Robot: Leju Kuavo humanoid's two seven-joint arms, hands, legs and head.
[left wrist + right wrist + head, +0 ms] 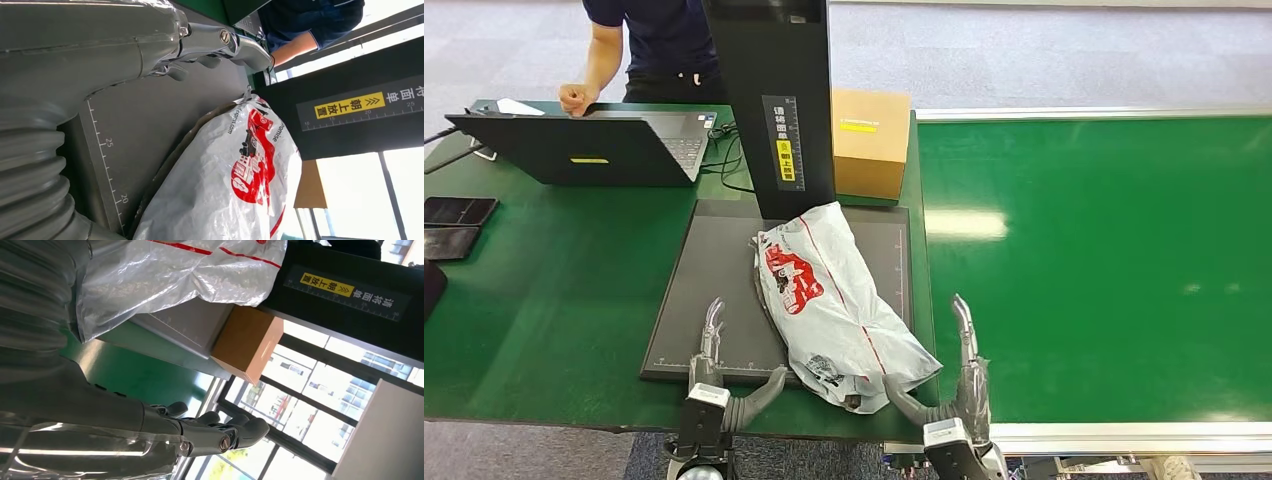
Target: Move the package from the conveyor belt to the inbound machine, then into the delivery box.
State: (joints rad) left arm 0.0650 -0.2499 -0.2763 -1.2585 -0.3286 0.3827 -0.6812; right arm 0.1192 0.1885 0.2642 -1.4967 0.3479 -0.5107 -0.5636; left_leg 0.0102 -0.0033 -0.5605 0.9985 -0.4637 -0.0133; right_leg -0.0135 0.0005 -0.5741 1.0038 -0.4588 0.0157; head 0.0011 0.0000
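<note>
The package (836, 303) overhangs the scanner pad's (714, 290) near edge, flanked by both hands' open fingers (713, 325).

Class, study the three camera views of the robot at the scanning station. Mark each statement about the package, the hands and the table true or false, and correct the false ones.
1. The package lies on the dark scanner platform. True.
2. The left hand grips the package. False: it is open beside it, holding nothing.
3. The right hand is open, its fingers apart. True.
4. The cardboard box sits on the conveyor belt. False: it stands on the table beside the scanner column.
5. The laptop is closed. False: it is open.
</note>
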